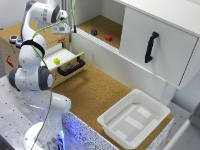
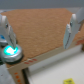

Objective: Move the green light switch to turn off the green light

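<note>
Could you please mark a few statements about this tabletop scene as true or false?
1. The white bin sits on the cork surface. True.
2. The drawer is shut. False; it is pulled open, with a yellow block inside.
3. In the wrist view, a light glows near the gripper. True.
4. The cabinet door's black handle lies flat in the bin. False; it is mounted on the door.
5. The gripper holds a red block. False; that block rests in the cabinet recess.

The robot arm (image 1: pixel 31 75) is white with round black joints. A thin green cable (image 1: pixel 56 85), maybe a wire, runs along it.
</note>
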`<state>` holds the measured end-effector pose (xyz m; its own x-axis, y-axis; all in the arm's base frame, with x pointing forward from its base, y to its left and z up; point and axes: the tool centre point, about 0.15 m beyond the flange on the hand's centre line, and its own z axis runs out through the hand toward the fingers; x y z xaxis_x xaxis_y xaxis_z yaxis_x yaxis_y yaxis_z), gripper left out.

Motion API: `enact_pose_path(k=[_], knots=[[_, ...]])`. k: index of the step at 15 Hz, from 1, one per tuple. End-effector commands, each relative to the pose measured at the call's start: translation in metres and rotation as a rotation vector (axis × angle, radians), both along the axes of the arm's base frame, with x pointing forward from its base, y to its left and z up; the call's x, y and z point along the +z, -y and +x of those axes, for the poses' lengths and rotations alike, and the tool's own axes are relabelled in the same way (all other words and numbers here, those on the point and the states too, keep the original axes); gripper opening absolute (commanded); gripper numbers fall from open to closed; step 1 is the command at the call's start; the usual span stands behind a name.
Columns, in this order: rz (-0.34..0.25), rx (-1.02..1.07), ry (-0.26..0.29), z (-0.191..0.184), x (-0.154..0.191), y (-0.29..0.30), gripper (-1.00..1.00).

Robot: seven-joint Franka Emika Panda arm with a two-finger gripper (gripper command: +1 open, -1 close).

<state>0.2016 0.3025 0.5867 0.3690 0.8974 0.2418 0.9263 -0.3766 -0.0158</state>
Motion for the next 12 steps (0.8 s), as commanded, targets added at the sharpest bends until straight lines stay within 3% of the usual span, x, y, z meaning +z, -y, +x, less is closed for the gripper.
enact_pose_path(k=[1,3,5,8,9,12], knots=[[-0.007,0.17,-0.084,-0.029,0.013,-0.057,-1.0],[0.037,0.207,-0.157,-0.041,-0.004,-0.064,-1.0],[0.059,0.243,-0.181,-0.051,-0.022,-0.065,-1.0],[0.114,0.311,-0.146,-0.074,-0.036,-0.077,-1.0],[0.1,0.339,-0.116,-0.082,-0.043,-0.082,-1.0],[0.109,0.375,-0.12,-0.1,-0.059,-0.098,-1.0]])
